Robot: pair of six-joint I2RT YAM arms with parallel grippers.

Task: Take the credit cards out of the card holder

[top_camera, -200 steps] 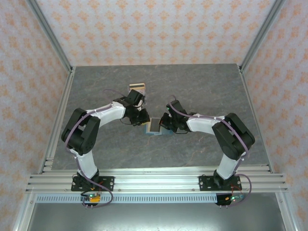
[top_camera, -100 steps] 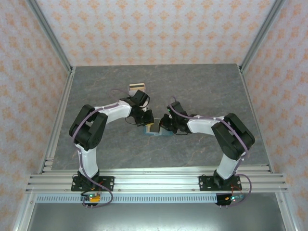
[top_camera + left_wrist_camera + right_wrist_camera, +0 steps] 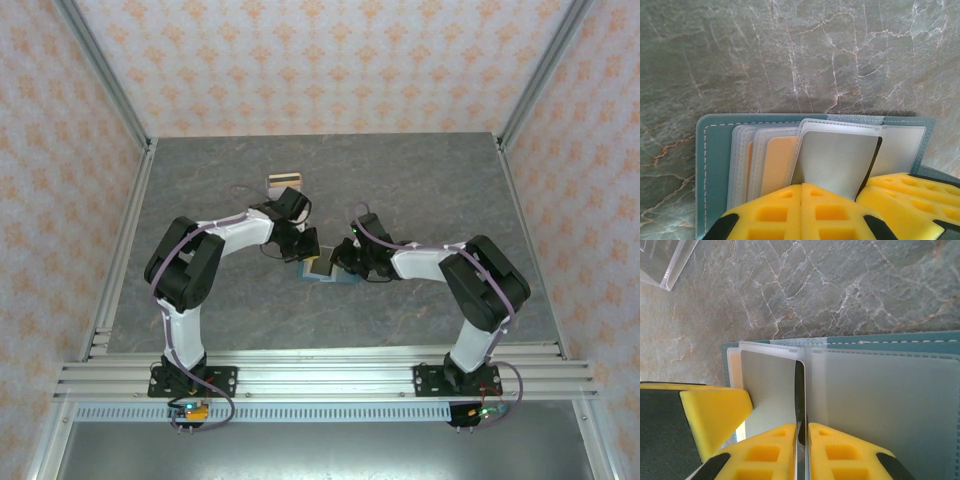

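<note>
The blue-grey card holder (image 3: 322, 273) lies open mid-table, its clear sleeves facing up (image 3: 715, 165) (image 3: 900, 338). A dark credit card (image 3: 840, 160) sits inside a sleeve. My right gripper (image 3: 343, 258) (image 3: 801, 435) is closing on that card's lower edge, which I see edge-on (image 3: 799, 390). My left gripper (image 3: 306, 250) (image 3: 801, 192) is shut, pads together, resting on the sleeves just left of the card. An orange credit card (image 3: 775, 165) sits inside a sleeve beside it. Both grippers nearly touch over the holder.
A small pile of tan and white cards (image 3: 284, 182) lies behind the left arm toward the back of the table. A clear plastic piece (image 3: 665, 260) shows in the right wrist view's top left corner. Metal frame rails (image 3: 130, 230) border the table sides.
My left arm swung right and brought its gripper onto the holder, closing its jaws. The right gripper stayed on the card and barely moved.
</note>
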